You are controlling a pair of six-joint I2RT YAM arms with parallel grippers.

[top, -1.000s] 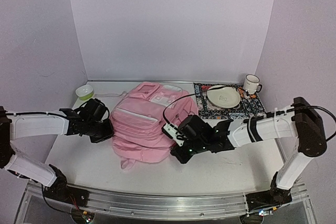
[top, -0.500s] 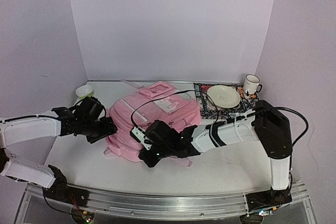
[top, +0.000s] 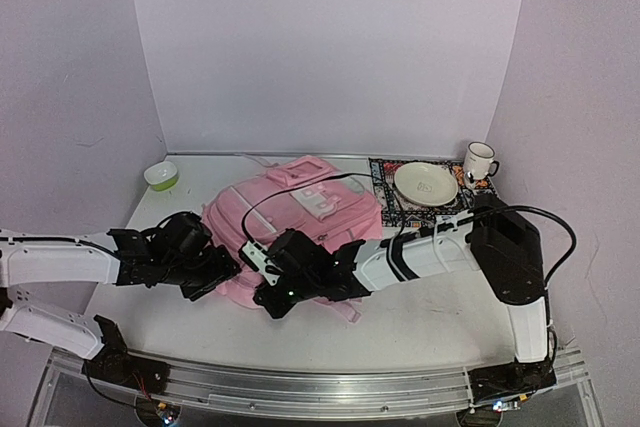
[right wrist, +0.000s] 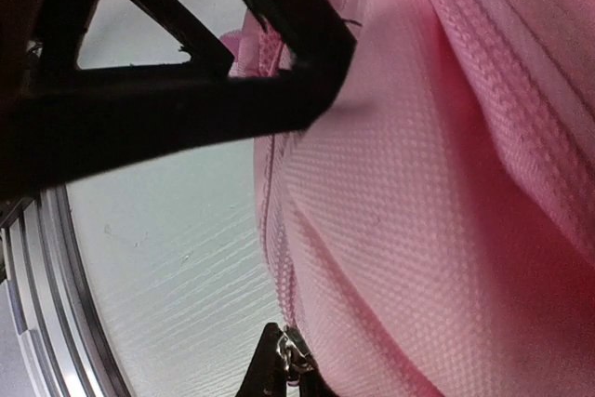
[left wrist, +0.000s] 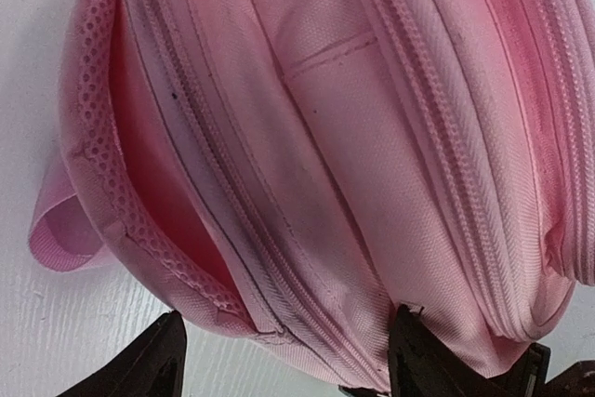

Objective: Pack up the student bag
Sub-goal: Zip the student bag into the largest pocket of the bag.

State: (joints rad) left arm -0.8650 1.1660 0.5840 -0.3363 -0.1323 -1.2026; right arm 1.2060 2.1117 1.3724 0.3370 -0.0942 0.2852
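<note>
At the far left of the tabletop (top: 420,317), a small green bowl (top: 161,176) sits near the back corner, well apart from everything else. In front of it the left arm reaches in low from the left edge. The left end effector (top: 217,274) is at the near-left edge of the student bag (top: 300,217). In the left wrist view its two black fingers (left wrist: 160,364) are spread wide, one on each side of the bag's rounded, zippered edge. They have hold of nothing, and a pink strap loop (left wrist: 56,230) lies on the white surface beside them. The student bag lies flat in the middle of the tabletop with its paler front pocket facing up, the largest thing there. The right arm stretches from the right side across the bag's near edge, and the right end effector (top: 268,302) is pressed against the fabric just beside the left one. In the right wrist view only the fingertips show, at the bottom edge of the picture. They are drawn close together, with a small metal zipper pull (right wrist: 290,357) pinched between them. Right of the bag, at the back, a patterned placemat (top: 480,209) touches the bag's far-right side and carries a pale plate (top: 425,183). A white mug (top: 480,160) stands at the mat's far right corner.
</note>
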